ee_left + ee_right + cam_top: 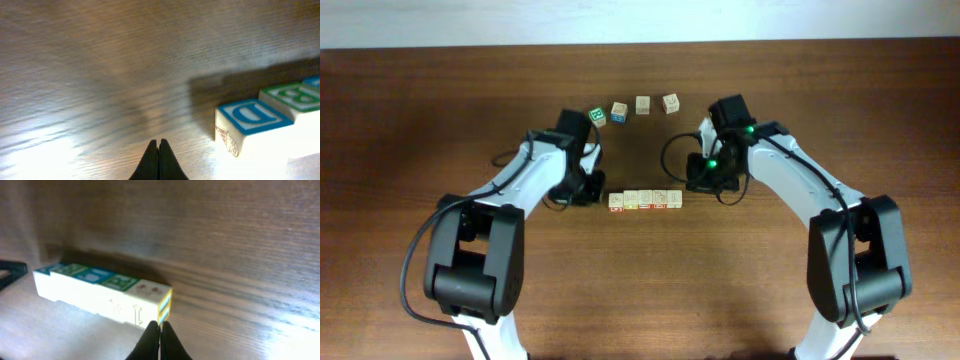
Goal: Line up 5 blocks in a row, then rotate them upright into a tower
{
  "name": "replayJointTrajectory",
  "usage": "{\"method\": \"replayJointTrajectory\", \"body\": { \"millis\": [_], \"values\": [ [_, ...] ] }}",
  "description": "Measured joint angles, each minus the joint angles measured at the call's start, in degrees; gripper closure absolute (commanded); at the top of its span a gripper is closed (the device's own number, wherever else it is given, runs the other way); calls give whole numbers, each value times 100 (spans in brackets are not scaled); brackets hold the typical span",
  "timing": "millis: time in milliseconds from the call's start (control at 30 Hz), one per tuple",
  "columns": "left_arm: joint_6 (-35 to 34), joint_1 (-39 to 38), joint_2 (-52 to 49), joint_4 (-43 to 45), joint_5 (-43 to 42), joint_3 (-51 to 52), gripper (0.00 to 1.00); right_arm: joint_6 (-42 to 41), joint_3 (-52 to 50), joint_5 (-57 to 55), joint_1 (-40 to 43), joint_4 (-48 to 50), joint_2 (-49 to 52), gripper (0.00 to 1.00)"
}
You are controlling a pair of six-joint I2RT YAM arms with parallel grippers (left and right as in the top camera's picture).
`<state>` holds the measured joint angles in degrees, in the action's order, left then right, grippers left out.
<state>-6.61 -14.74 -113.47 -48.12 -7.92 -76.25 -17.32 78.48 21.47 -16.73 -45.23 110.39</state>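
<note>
The blocks point(645, 200) lie as one joined line across the middle of the table, pale wood with coloured faces. My left gripper point(591, 193) is shut and empty just off the line's left end. In the left wrist view its closed tips point(158, 145) rest low on the wood, with the blue "D" block point(250, 125) a short way to the right, apart from them. My right gripper point(688, 188) is shut at the line's right end. Seen from the right wrist, its tips point(160, 327) sit at the lower corner of the yellow-edged end block point(165, 307); contact is unclear.
Several separate alphabet cubes point(643, 104) are spread in a loose arc behind the line, between the two arms. The table's far edge point(640, 44) runs along the top. Both arm bases stand at the near side.
</note>
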Motion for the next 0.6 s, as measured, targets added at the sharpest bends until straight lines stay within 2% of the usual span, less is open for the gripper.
{"method": "replayJointTrajectory", "body": {
  "millis": [133, 233, 300, 400, 600],
  "values": [
    [-227, 243, -2, -894, 664, -1224, 93, -155, 955, -413, -466, -492, 4, 95],
    [-494, 505, -2, -1060, 1075, -1735, 88, -667, 1080, -732, -1110, -483, 4, 94],
    [-566, 756, -2, -962, 1189, -1838, 78, -962, 1078, -1121, -1596, -448, 4, 94],
    [-651, 1274, -2, -931, 1294, -1843, 77, -1432, 1078, -1958, -2426, -400, 26, 95],
    [-651, 1482, -2, -935, 1294, -1843, 75, -1655, 1078, -2319, -2870, -339, 664, 96]
  ]
}}
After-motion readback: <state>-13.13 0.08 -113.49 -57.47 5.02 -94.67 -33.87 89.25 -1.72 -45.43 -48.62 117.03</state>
